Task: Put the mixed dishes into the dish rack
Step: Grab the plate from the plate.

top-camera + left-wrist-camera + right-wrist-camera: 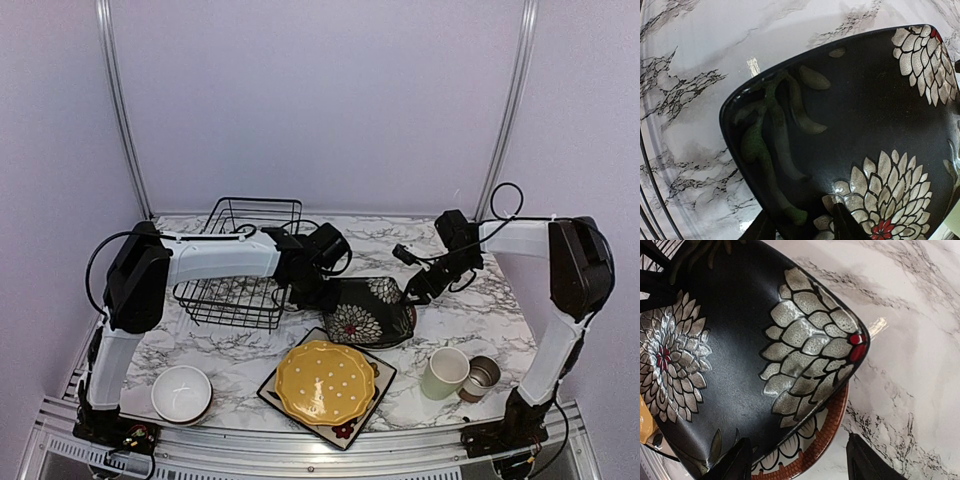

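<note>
- Where is the black square plate (365,310)?
- Between the 2 grippers, tilted, with a brown-rimmed plate (829,432) showing under its corner, on the marble table (490,320).
- The left gripper (802,227)?
- Its fingers straddle the plate's left edge. I cannot tell whether they pinch it.
- The right gripper (800,460)?
- Jaws wide apart around the flowered right corner, 1 finger clear of the rim, gripping nothing.
- The dish rack (232,300)?
- Just left of the left gripper. The yellow scalloped plate (325,380), pale green mug (444,372) and white bowl (181,392) sit nearer the arm bases.
</note>
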You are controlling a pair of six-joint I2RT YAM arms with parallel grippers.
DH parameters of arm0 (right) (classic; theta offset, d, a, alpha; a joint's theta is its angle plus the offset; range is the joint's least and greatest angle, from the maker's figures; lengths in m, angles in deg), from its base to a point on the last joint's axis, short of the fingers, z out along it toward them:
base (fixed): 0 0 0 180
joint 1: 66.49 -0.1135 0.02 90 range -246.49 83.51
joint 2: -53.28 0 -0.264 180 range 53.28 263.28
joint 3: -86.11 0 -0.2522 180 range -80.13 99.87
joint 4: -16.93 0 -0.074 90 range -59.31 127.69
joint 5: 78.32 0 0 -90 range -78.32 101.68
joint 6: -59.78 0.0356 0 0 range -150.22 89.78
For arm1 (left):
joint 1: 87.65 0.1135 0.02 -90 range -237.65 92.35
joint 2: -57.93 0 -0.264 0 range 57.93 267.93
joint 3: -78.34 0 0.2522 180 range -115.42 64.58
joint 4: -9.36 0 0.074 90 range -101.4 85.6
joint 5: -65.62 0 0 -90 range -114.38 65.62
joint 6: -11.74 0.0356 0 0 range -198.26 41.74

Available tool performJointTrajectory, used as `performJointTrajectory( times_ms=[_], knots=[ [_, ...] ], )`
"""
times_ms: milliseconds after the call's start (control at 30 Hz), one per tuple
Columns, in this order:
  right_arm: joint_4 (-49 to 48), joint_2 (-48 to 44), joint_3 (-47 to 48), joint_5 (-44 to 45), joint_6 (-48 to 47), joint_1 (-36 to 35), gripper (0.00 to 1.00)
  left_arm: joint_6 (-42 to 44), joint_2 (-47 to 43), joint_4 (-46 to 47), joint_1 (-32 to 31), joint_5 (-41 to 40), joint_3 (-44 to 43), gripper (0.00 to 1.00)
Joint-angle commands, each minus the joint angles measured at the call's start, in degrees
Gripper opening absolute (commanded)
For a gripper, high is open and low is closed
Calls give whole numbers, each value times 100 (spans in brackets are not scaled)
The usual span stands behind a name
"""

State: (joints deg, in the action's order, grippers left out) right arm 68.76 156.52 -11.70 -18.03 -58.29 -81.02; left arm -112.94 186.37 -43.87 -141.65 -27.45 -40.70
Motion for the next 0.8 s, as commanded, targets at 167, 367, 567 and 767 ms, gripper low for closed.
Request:
performJointTrajectory(
  times_ms=[167, 367, 567, 767],
  knots=[
    [-102, -100, -53, -20, 6, 40, 62, -38, 15, 325, 65, 179, -122, 22],
    [-106, -116, -40, -62, 10, 72, 62, -15, -158, 765, 72, 161, 32, 11],
    [-80, -130, 29, -92, 11, 118, 62, 268, -280, 1132, 76, 176, 16, 3],
    [19, -79, 159, -496, 42, 400, 62, 716, -539, 1644, 75, 271, 101, 1]
  ],
)
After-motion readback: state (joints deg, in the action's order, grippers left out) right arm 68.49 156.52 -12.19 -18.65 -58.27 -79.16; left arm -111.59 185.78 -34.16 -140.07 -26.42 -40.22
